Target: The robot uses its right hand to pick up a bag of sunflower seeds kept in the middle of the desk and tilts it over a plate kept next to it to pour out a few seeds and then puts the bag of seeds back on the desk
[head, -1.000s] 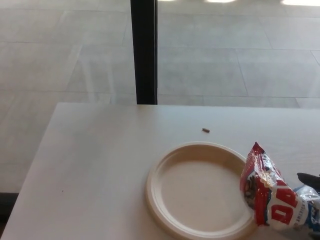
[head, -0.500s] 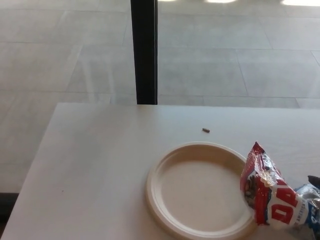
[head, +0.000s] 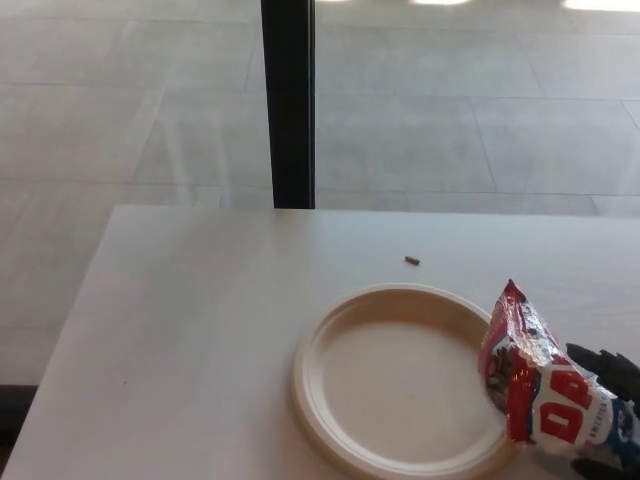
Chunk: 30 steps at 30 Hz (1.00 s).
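Note:
The bag of sunflower seeds (head: pixel 535 385), red, white and blue, stands tilted at the desk's right side, its open top leaning over the right rim of the plate (head: pixel 303 385). The cream plate looks empty. My right hand (head: pixel 603 400) comes in from the lower right edge. One black finger lies along the bag's far side and another shows under its near corner, so the hand is closed around the bag's lower part. Most of the hand is cut off by the picture edge. My left hand does not show.
A single dark seed (head: pixel 411 261) lies on the pale desk (head: pixel 200 330) beyond the plate. A black pillar (head: pixel 288 100) rises behind the desk's far edge, with tiled floor around it.
My right hand drew back toward the edge half a second ago, then came in again and closed around the bag. The bag's top has shifted slightly up.

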Available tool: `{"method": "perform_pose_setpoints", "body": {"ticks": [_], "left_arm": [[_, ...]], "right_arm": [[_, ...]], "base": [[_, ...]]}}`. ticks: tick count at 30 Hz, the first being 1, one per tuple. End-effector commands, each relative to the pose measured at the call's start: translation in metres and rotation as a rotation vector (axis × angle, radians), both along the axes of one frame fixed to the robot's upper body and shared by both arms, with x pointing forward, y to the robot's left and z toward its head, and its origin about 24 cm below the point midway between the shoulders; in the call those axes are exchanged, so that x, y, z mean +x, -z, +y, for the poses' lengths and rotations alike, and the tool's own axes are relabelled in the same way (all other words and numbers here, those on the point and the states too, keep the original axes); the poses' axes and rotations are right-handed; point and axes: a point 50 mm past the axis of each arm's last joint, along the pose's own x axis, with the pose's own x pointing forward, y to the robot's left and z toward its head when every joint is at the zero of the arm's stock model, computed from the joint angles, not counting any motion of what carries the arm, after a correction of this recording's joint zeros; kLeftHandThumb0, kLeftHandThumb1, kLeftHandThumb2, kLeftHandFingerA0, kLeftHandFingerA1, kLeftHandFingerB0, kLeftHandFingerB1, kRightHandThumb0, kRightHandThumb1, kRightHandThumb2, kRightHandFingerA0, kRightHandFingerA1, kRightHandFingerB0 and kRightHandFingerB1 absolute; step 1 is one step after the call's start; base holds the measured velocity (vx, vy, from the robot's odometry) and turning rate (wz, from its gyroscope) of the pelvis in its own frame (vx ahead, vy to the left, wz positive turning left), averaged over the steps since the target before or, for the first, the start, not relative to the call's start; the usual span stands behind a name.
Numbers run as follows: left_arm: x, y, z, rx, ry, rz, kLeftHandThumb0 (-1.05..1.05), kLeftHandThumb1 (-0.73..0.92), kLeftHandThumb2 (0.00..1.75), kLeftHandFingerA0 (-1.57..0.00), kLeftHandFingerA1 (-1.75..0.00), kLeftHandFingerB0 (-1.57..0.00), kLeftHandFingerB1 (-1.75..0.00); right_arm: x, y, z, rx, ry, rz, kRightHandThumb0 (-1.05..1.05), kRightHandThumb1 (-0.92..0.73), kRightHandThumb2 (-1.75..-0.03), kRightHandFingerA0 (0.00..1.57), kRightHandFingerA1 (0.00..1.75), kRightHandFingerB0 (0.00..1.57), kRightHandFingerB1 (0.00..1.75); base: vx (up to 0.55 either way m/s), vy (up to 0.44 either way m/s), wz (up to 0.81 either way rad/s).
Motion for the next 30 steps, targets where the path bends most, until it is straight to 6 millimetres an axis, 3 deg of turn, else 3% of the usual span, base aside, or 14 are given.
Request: {"method": "perform_pose_setpoints", "body": {"ticks": [1, 6, 9, 10, 14, 15, 16, 17, 18, 21, 25, 26, 27, 30], "left_arm": [[0.000, -0.005, 0.005, 0.027, 0.015, -0.016, -0.68, 0.74, 0.62, -0.42, -0.58, -0.48, -0.42], [0.001, -0.005, 0.006, 0.031, 0.022, -0.002, -0.67, 0.75, 0.63, -0.42, -0.58, -0.48, -0.40], [0.001, -0.005, 0.005, 0.025, 0.017, -0.009, -0.68, 0.74, 0.63, -0.43, -0.59, -0.47, -0.41], [0.001, -0.004, 0.005, 0.029, 0.024, -0.001, -0.68, 0.74, 0.63, -0.44, -0.58, -0.46, -0.40], [0.000, -0.004, 0.005, 0.024, 0.008, -0.004, -0.66, 0.74, 0.62, -0.46, -0.63, -0.48, -0.42], [-0.001, -0.003, 0.004, 0.019, -0.004, -0.004, -0.65, 0.74, 0.62, -0.46, -0.63, -0.50, -0.42], [-0.001, -0.003, 0.004, 0.020, -0.004, -0.003, -0.65, 0.74, 0.62, -0.46, -0.63, -0.49, -0.42], [-0.001, -0.003, 0.003, 0.024, 0.006, 0.001, -0.67, 0.74, 0.62, -0.45, -0.63, -0.49, -0.43], [-0.001, -0.003, 0.003, 0.027, 0.021, 0.005, -0.69, 0.71, 0.62, -0.44, -0.62, -0.48, -0.43], [-0.001, -0.003, 0.003, 0.029, 0.042, 0.011, -0.69, 0.73, 0.62, -0.42, -0.61, -0.46, -0.43], [-0.002, -0.001, 0.001, 0.024, 0.045, 0.014, -0.67, 0.74, 0.63, -0.43, -0.60, -0.47, -0.42], [-0.002, -0.001, 0.001, 0.024, 0.048, 0.012, -0.67, 0.74, 0.63, -0.43, -0.60, -0.47, -0.42], [-0.002, -0.001, 0.001, 0.029, 0.042, 0.017, -0.67, 0.73, 0.62, -0.43, -0.58, -0.48, -0.40], [-0.003, -0.001, 0.000, 0.033, 0.054, 0.016, -0.68, 0.74, 0.63, -0.42, -0.57, -0.48, -0.41]], "right_arm": [[-0.004, 0.009, -0.006, -0.125, 0.003, 0.052, -0.83, -0.48, -0.83, 0.00, 0.05, 0.00, 0.09], [-0.009, 0.018, -0.024, -0.222, 0.086, 0.093, -0.82, -0.47, -0.83, 0.00, 0.11, 0.00, 0.14], [-0.010, 0.022, -0.034, -0.245, 0.181, 0.098, -0.56, -0.33, -0.74, 0.00, 0.27, 0.00, 0.30], [-0.011, 0.024, -0.039, -0.285, 0.235, 0.083, -0.47, -0.48, -0.74, 0.00, 0.24, 0.02, 0.29], [-0.009, 0.024, -0.043, -0.276, 0.311, 0.076, -0.36, -0.59, -0.72, 0.02, 0.37, 0.07, 0.33], [-0.010, 0.024, -0.044, -0.268, 0.309, 0.053, -0.23, -0.48, -0.93, 0.02, 0.56, 0.02, 0.46], [-0.010, 0.024, -0.045, -0.256, 0.310, 0.041, -0.23, -0.77, -0.59, 0.18, 1.15, 0.14, 0.29], [-0.010, 0.024, -0.046, -0.257, 0.299, 0.021, -0.37, -0.80, -0.84, 0.56, 1.24, 0.15, 0.37], [-0.010, 0.024, -0.045, -0.251, 0.288, -0.011, -0.31, -0.90, -0.68, 0.82, 1.10, 0.23, 0.29], [-0.009, 0.024, -0.043, -0.246, 0.294, -0.038, -0.32, -0.92, -0.68, 0.90, 1.05, 0.25, 0.31], [-0.008, 0.022, -0.033, -0.291, 0.245, -0.112, -0.28, -0.91, -0.72, 0.68, 1.72, 0.55, 0.58], [-0.007, 0.024, -0.030, -0.281, 0.240, -0.127, -0.28, -0.91, -0.72, 0.68, 1.72, 0.55, 0.58], [-0.007, 0.024, -0.027, -0.275, 0.225, -0.142, -0.28, -0.88, -0.77, 0.76, 1.75, 0.70, 0.80], [-0.005, 0.025, -0.026, -0.273, 0.214, -0.140, -0.28, -0.82, -0.85, 0.84, 1.74, 0.85, 0.86]], "base": [[0.00, 0.000, 0.00], [0.00, 0.000, 0.00], [0.00, 0.000, 0.00], [0.00, 0.000, 0.00], [0.00, 0.000, 0.00], [0.00, 0.000, 0.00], [0.00, 0.000, 0.00], [0.00, 0.000, 0.00], [0.00, 0.000, 0.00], [0.00, 0.000, 0.00], [0.00, 0.000, 0.00], [0.00, 0.000, 0.00], [0.00, 0.000, 0.00], [0.00, 0.000, 0.00]]}}
